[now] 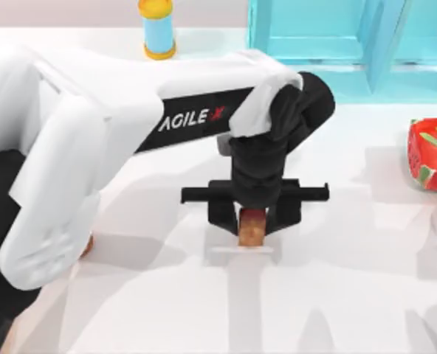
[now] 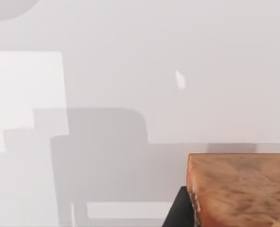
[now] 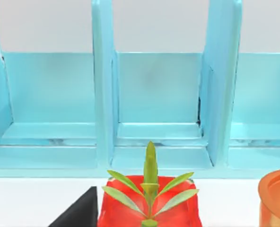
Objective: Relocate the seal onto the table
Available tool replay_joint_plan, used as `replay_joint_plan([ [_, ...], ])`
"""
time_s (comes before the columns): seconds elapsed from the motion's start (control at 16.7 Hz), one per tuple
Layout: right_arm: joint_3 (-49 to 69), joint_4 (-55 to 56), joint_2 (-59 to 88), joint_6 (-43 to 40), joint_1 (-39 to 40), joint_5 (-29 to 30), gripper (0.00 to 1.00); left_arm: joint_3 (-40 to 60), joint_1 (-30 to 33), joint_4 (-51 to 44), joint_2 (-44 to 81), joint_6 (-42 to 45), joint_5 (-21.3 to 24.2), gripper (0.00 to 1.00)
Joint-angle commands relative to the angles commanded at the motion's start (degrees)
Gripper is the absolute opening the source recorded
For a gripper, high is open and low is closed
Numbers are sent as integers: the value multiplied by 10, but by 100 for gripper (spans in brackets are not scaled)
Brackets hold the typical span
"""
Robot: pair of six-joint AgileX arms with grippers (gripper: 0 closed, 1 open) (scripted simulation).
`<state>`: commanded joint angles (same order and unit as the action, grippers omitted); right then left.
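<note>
The seal (image 1: 253, 230), a small tan-brown block with a red top part, stands upright between the black fingers of my left gripper (image 1: 253, 221), which is shut on it near the middle of the white table (image 1: 336, 295). It sits very low over the table; I cannot tell whether it touches. In the left wrist view the seal's wood-grain side (image 2: 239, 189) is close up, with one black finger (image 2: 180, 213) beside it and bare table (image 2: 130, 71) behind. My right gripper (image 3: 78, 213) shows as a black wedge facing the shelf.
A light-blue cylinder with yellow ends (image 1: 158, 29) stands at the back. A turquoise shelf unit (image 1: 314, 37) fills the back right. A red planter with green leaves (image 1: 432, 155) sits at the right edge. A brown tray corner (image 1: 88, 245) peeks from under my left arm.
</note>
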<state>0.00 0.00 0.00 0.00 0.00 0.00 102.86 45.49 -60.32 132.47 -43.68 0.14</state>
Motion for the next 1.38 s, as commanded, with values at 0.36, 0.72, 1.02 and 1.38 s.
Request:
replay_joint_plan([
  [0.36, 0, 0, 0, 0, 0, 0, 100, 0, 0, 0, 0, 0, 0, 30],
  [0.72, 0, 0, 0, 0, 0, 0, 100, 0, 0, 0, 0, 0, 0, 75],
  [1.02, 0, 0, 0, 0, 0, 0, 100, 0, 0, 0, 0, 0, 0, 100],
  [1.38, 0, 0, 0, 0, 0, 0, 100, 0, 0, 0, 0, 0, 0, 100],
])
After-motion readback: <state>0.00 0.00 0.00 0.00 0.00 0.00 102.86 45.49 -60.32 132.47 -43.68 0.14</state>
